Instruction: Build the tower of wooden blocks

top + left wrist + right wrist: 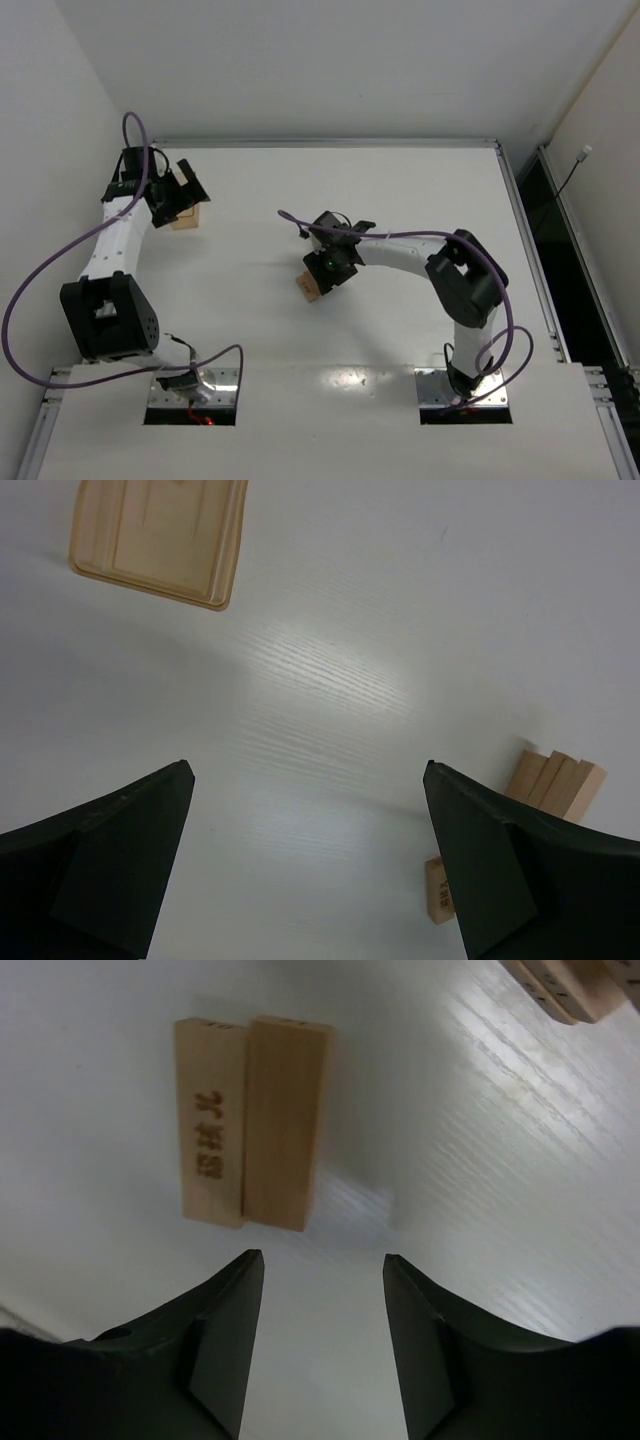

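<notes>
Right gripper (320, 1260) hung empty, jaws partly spread, beside two light-tan rectangular wooden bars (255, 1120) laid flush mid-table with more bars close by, while the left gripper (308, 770) gaped wide far left by a tan tray.

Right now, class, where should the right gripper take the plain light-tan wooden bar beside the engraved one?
Grip the plain wooden bar by its long sides, probably, from above: the jaws open across its width.
</notes>
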